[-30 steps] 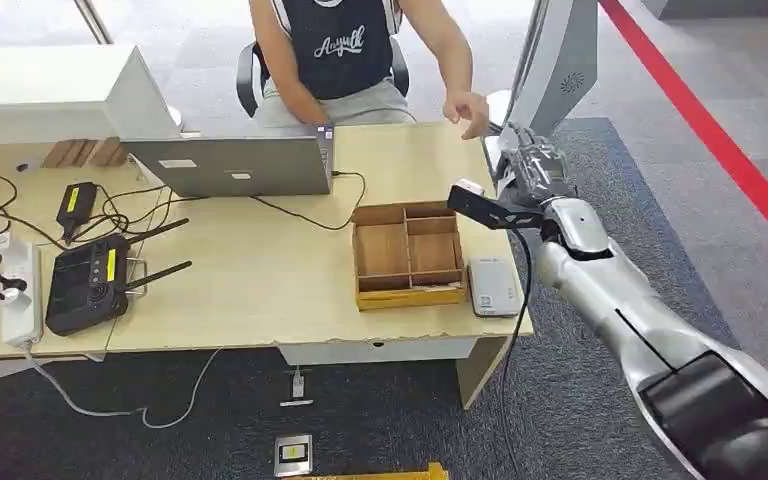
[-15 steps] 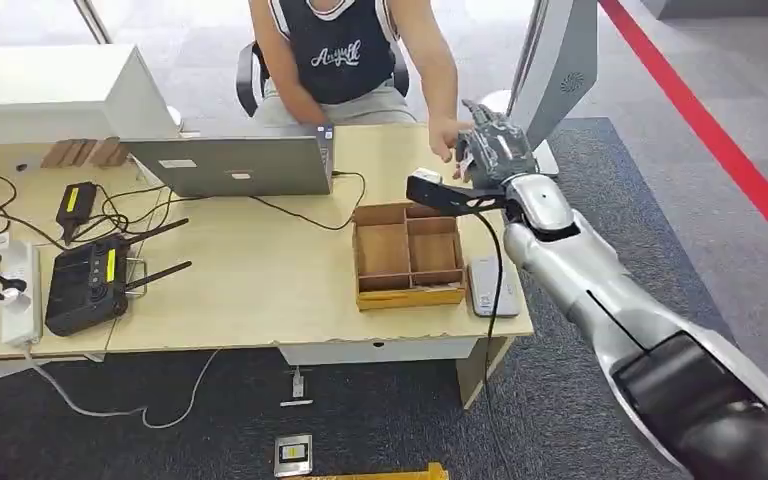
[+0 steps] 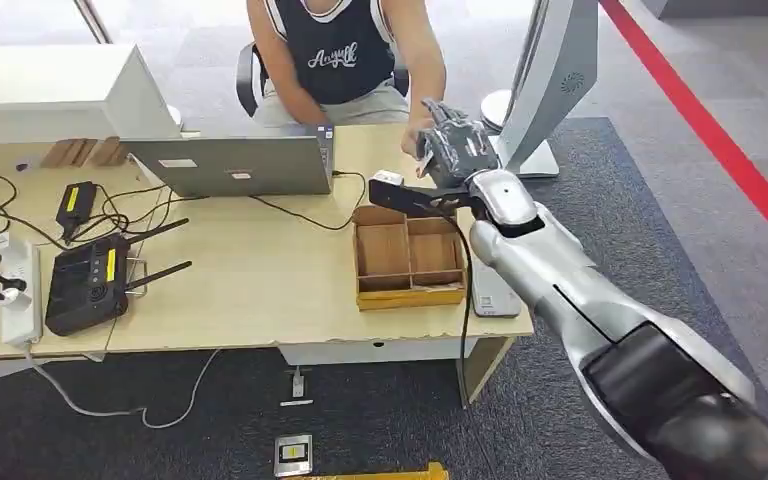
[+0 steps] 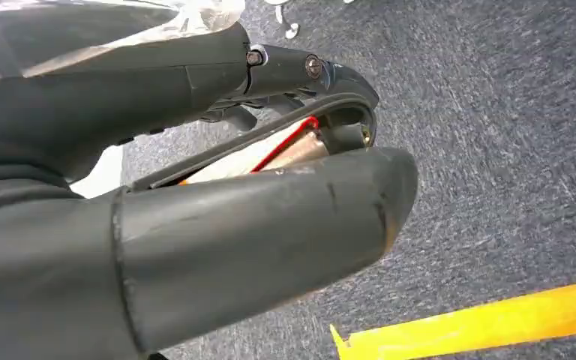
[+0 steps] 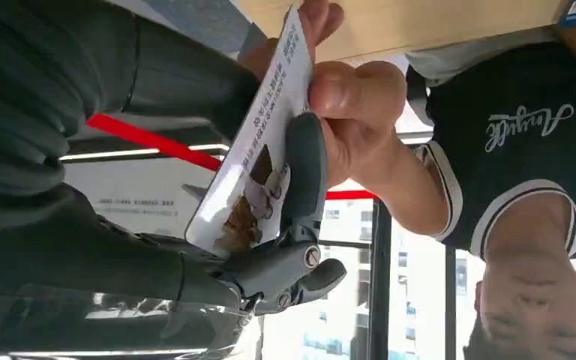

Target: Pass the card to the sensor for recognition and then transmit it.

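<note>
An office is showing here: a laptop (image 3: pixel 235 165) is sitting on a wooden surface (image 3: pixel 250 290) over grey carpet (image 3: pixel 380 420), with a seated person (image 3: pixel 345 55) behind.

In the head view the right hand (image 3: pixel 457 150) hides the card (image 5: pixel 251 142); the white reader (image 3: pixel 490 295) at the table's 4 o'clock corner lies half under the forearm.

desk (image 3: pixel 260 290): light wood | left edge: white power strip (image 3: pixel 20 290), black router (image 3: pixel 88 285), cables | back edge: grey laptop (image 3: pixel 230 165) | right end: wooden compartment tray (image 3: pixel 406 256), white device (image 3: pixel 492 297) just beside it at right edge
</note>
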Motion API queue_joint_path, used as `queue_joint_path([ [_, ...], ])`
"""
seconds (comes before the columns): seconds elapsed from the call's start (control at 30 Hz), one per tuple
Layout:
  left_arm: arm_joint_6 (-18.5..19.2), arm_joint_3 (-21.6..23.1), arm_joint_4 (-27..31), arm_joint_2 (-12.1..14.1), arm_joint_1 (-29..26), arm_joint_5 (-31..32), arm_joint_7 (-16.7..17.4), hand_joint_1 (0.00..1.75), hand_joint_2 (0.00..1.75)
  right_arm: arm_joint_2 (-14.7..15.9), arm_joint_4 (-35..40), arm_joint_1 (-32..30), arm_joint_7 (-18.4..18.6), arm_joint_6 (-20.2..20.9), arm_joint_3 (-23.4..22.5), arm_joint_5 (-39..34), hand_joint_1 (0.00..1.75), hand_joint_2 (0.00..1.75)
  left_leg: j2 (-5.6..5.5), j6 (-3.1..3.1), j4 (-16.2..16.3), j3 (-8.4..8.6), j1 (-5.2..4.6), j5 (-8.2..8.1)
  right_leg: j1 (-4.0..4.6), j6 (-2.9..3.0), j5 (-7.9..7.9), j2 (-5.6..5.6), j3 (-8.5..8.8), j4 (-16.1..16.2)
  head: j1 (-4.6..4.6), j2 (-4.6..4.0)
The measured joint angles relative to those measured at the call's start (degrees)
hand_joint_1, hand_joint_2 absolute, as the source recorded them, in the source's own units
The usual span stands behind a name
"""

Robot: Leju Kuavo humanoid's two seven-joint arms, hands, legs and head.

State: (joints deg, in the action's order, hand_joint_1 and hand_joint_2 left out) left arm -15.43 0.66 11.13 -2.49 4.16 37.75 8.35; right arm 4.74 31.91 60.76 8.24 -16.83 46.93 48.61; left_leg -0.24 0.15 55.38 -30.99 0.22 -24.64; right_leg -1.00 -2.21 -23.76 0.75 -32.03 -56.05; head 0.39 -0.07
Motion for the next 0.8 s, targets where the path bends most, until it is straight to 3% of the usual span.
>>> queue_joint_path([
  [0.47, 0.3, 1.1, 0.0, 0.0, 0.0, 0.2, -0.6, 0.00, 0.00, 0.0, -2.2, -0.1, 1.2, -0.6, 0.1, 0.2, 0.00, 1.75, 0.00, -0.01, 0.0, 0.01, 0.00, 0.01, 0.00, 0.01, 0.01, 0.00, -0.01, 0.0, 0.00, 0.00],
  [0.5, 0.3, 1.1, 0.0, 0.0, 0.0, 0.2, -0.7, 0.00, 0.00, 0.1, -2.2, -0.1, 1.3, -0.6, 0.1, 0.2, 0.00, 0.00, 0.00, -0.01, 0.0, 0.01, 0.00, 0.01, 0.00, 0.01, 0.01, 0.00, -0.01, 0.0, 0.00, 0.00],
  [0.73, 0.6, 1.5, 0.0, 0.0, -0.1, -0.3, -1.1, 0.00, 0.00, 0.5, -2.2, -0.1, 0.9, -1.5, 0.1, -0.1, 0.00, 0.00, 0.01, -0.01, 0.0, 0.00, 0.00, 0.01, 0.00, 0.01, 0.01, 0.00, -0.01, 0.0, 0.00, 0.00],
  [0.77, 0.6, 1.5, 0.0, 0.0, -0.1, -0.7, -1.0, 0.00, 0.00, 0.5, -2.1, -0.1, 0.5, -1.9, 0.1, -0.4, 0.00, 1.75, 0.01, -0.01, 0.0, 0.00, 0.00, 0.01, 0.00, 0.01, 0.01, 0.00, -0.01, 0.0, 0.00, 0.00],
  [0.8, 0.6, 1.5, 0.0, 0.0, 0.0, -0.9, -0.7, 0.00, 0.00, 0.5, -2.1, -0.2, 0.2, -2.2, 0.0, -0.8, 0.00, 1.75, 0.01, -0.01, 0.0, 0.01, 0.00, 0.01, 0.00, 0.01, 0.01, 0.00, -0.01, 0.0, 0.00, 0.00],
])
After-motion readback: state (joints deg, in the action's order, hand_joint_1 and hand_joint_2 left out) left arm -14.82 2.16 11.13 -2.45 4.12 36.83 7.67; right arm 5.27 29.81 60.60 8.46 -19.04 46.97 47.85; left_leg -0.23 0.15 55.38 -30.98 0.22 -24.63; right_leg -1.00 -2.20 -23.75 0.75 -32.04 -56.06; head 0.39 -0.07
